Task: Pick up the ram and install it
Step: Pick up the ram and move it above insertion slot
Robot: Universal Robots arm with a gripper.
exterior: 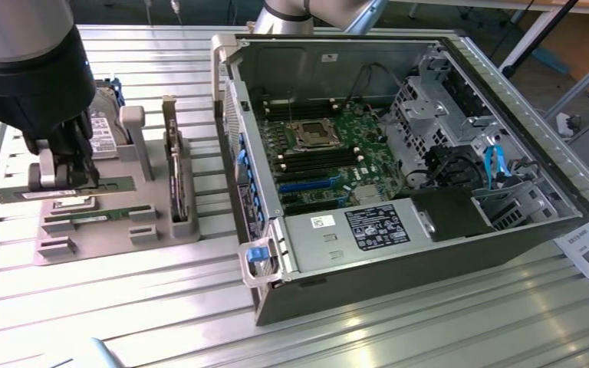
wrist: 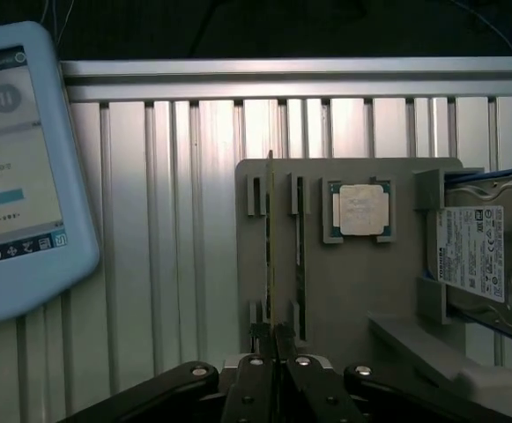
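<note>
Ram is gripped on edge between the closed fingers of the pincer, over the grey holder at the exterior view's left; whether it is clear of its slot cannot be told. A second green stick is seated in the holder just beside it. A silver processor chip and a hard drive are carried on the same holder. The open computer case is set on the slatted desk toward the exterior view's right.
</note>
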